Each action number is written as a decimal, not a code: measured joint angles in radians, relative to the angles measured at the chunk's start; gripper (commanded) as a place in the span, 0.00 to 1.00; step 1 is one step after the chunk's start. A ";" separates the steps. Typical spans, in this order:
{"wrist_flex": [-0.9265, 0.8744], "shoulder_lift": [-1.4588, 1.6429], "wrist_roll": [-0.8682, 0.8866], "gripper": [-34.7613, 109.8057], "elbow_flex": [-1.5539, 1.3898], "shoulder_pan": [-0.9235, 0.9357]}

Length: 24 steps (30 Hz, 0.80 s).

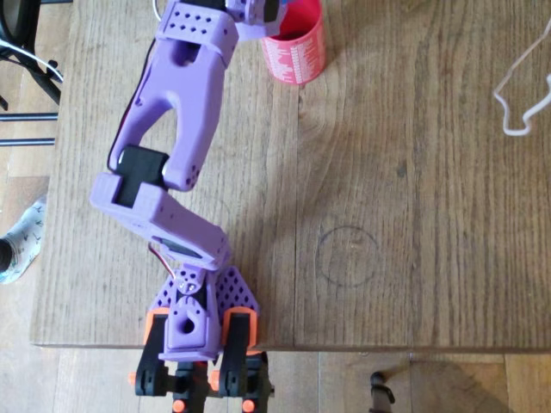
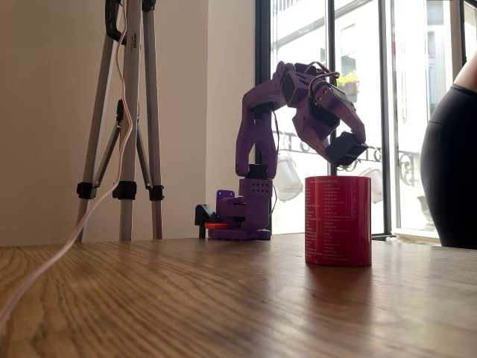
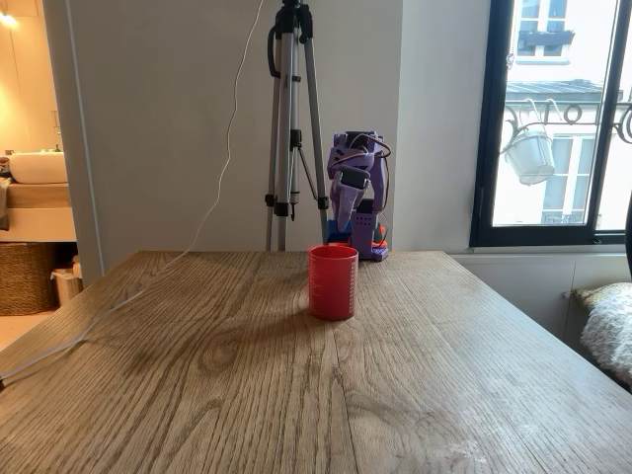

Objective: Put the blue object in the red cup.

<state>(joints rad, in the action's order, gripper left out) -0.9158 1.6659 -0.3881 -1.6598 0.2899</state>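
Observation:
The red cup [image 1: 295, 50] stands upright near the far edge of the wooden table [image 1: 413, 172]; in the fixed views the red cup [image 2: 337, 221] [image 3: 333, 281] shows fine white print. The purple arm [image 1: 176, 112] stretches across to it. My gripper [image 2: 349, 155] hangs just above the cup's rim, tilted downward, and in the overhead view my gripper [image 1: 263, 13] is cut off by the top edge beside the rim. Its jaws are too small and dark to read. The blue object shows in the fixed view.
A tripod [image 3: 291, 128] stands behind the table beside the arm's base [image 1: 202, 318]. A white cable [image 1: 521, 95] lies at the table's far right in the overhead view. A faint drawn circle [image 1: 346, 255] marks the wood. A person [image 2: 451, 164] stands at the right.

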 measured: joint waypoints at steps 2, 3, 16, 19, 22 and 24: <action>-0.017 0.002 0.000 0.57 0.000 0.000; -0.026 0.002 0.000 0.57 0.000 0.000; -0.064 0.002 -0.005 0.24 0.000 0.012; -0.064 0.002 -0.018 0.24 0.000 0.012; -0.064 0.002 -0.021 0.24 0.000 0.012; -0.064 0.002 -0.026 0.24 0.000 0.012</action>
<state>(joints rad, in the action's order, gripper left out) -0.9802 1.6674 -0.4142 -1.6598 0.3022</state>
